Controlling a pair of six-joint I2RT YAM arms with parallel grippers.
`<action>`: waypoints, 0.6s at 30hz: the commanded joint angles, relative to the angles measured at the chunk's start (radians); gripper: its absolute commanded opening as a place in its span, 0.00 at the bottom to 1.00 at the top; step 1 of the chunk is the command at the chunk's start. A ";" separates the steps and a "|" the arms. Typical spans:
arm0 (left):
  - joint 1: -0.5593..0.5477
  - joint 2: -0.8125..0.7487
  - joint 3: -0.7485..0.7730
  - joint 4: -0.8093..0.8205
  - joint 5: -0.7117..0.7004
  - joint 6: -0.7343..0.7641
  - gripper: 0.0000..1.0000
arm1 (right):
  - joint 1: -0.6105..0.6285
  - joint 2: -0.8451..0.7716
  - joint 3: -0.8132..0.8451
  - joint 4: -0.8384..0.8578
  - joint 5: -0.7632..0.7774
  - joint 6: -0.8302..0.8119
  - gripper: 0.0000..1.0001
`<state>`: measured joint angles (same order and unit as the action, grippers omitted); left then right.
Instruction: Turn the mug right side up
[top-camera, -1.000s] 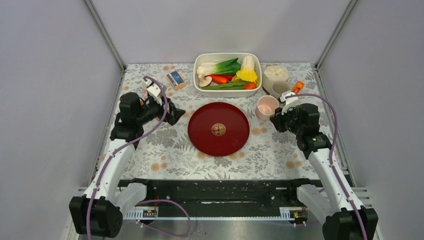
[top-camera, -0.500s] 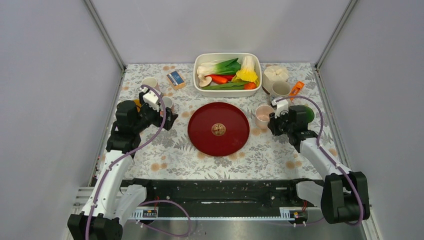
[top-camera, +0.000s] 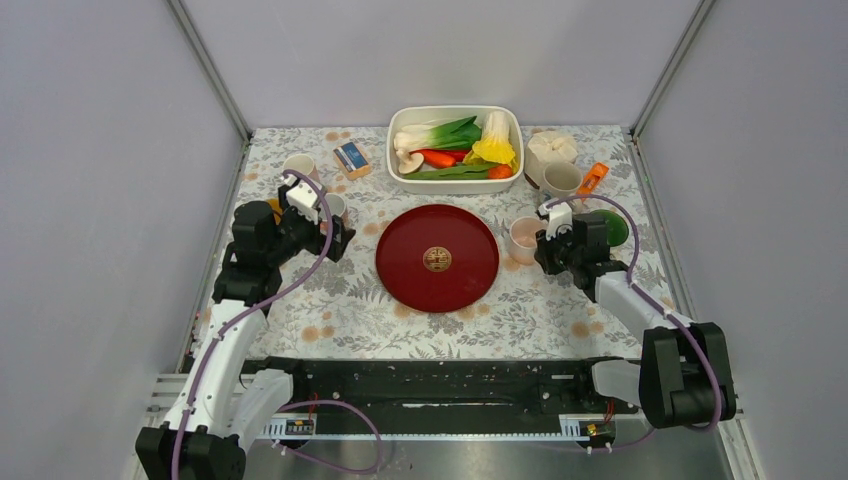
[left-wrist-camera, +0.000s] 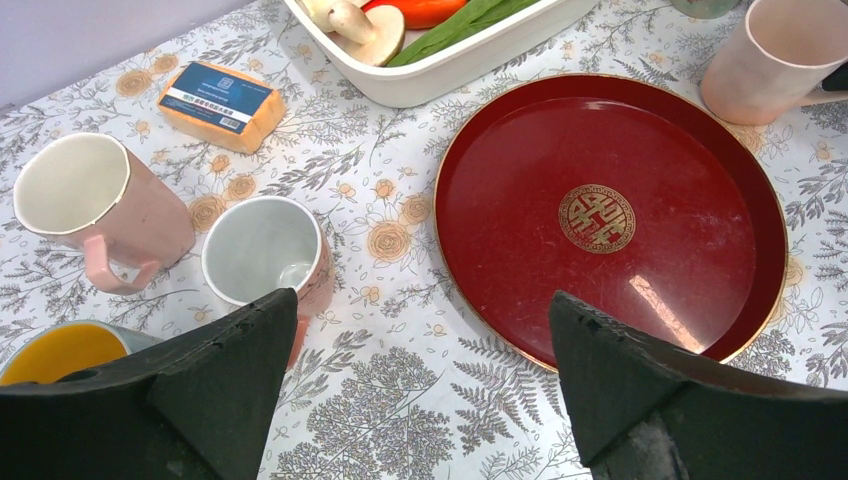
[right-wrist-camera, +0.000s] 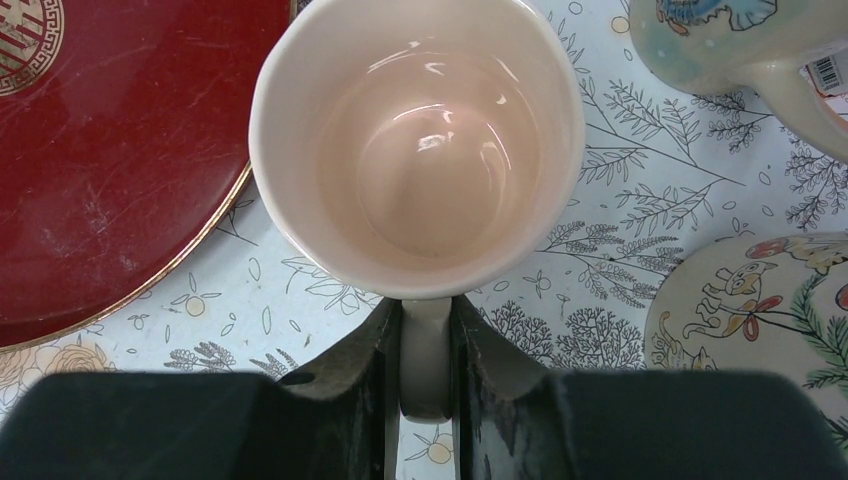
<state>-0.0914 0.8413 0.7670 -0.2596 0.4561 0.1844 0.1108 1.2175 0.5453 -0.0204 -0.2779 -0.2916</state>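
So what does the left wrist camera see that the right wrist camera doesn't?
Only left wrist: a blue-labelled block, a handled cup, a white cup, a yellow cup, the vegetable dish. Only right wrist: the right gripper pinching the mug by its handle, a painted cup, a cartoon cup. Both: the red plate and that mug, mouth up.

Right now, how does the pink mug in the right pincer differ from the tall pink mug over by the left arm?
The right mug has its handle clamped in the right pincer; the left mug stands free. The right mug sits beside the red tray; the left mug stands farther from it, next to a smaller cup. Both are pink, upright, mouths up.
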 joint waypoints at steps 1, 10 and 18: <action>0.008 -0.017 -0.004 0.017 0.007 0.009 0.99 | -0.002 0.017 0.017 0.104 0.016 -0.015 0.02; 0.017 -0.027 -0.006 0.015 0.020 0.009 0.99 | -0.005 -0.028 0.035 0.027 -0.007 -0.033 0.42; 0.020 -0.030 0.000 0.008 0.020 0.010 0.99 | -0.004 -0.099 0.128 -0.204 -0.030 -0.046 0.89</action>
<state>-0.0784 0.8310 0.7586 -0.2710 0.4656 0.1844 0.1101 1.1694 0.5877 -0.1070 -0.2810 -0.3126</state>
